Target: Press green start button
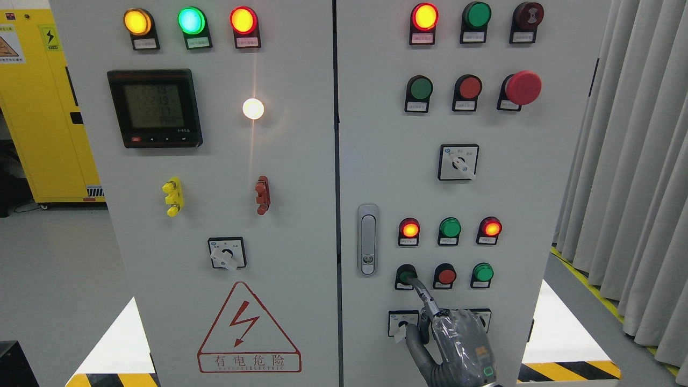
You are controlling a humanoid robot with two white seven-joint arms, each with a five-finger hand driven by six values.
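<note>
Low on the cabinet (484,161), we hold our right hand (457,344) curled, gripping nothing, index fingertip (416,284) touching the green button (406,273).

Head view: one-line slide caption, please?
Right hand extends its index finger onto the green start button on the cabinet's right door.

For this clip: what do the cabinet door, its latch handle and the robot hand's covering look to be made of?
Cabinet door: likely painted sheet metal, with a flat matte light-grey face.
Latch handle: looks like metal, silvery with a soft sheen.
Right hand, index finger on the green button: seems wrapped in clear plastic film, wrinkled and glossy over dark grey parts.
</note>
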